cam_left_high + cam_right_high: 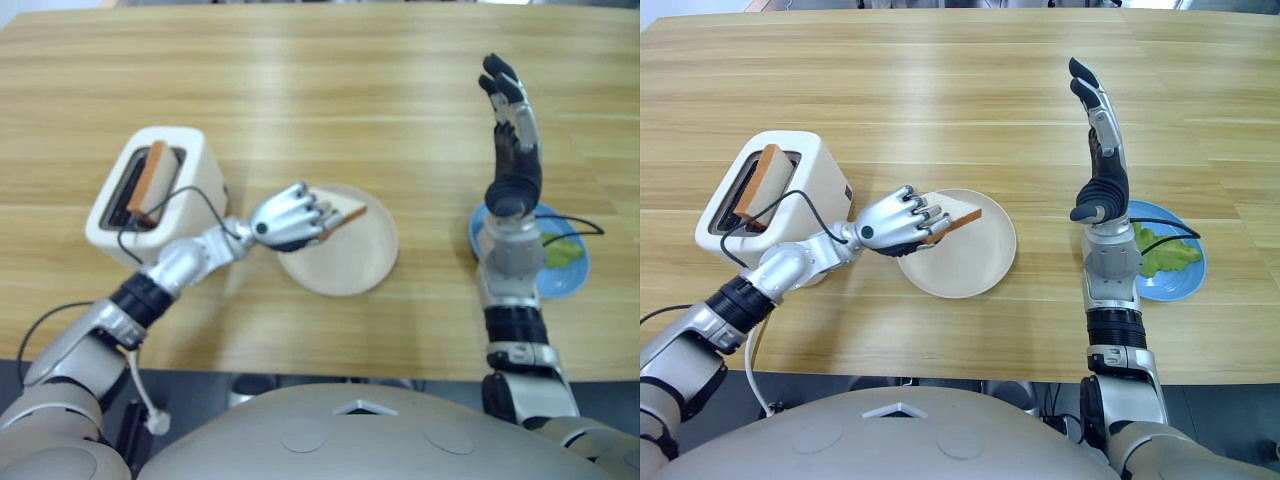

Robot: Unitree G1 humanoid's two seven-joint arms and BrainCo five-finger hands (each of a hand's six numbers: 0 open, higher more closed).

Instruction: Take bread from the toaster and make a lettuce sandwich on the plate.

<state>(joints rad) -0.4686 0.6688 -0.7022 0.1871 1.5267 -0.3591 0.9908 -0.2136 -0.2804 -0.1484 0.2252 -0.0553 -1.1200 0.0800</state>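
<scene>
- Near tabletop (pixel 940 345) edge: bare wood between it and the two plates, so both forearms have room to come in low.
- Left hand (pixel 890 222): fingers curled round one end of a bread slice (pixel 958 220). The slice is tilted, and its free end is over the far part of the beige plate (pixel 970 268). Cannot tell whether the slice touches the plate yet.
- Step in hand, as judged: laying the first slice on the plate. Next move calls for lowering it flat, nearer the plate's centre, then opening the fingers and drawing clear to the left.
- Blue plate (pixel 1175 288): sits well to the right of the beige plate and holds the lettuce (pixel 1165 255), which is not yet picked up.
- Right hand (pixel 1102 145): raised upright at the blue plate's left side, fingers extended, holding nothing.
- Toaster (pixel 805 185): just left of the left hand, with a second slice (pixel 758 180) standing in the slot. A black cable (pixel 790 193) loops across its near face, a possible snag on the return reach.
- Far tabletop: wide bare wood beyond everything, ample room.
</scene>
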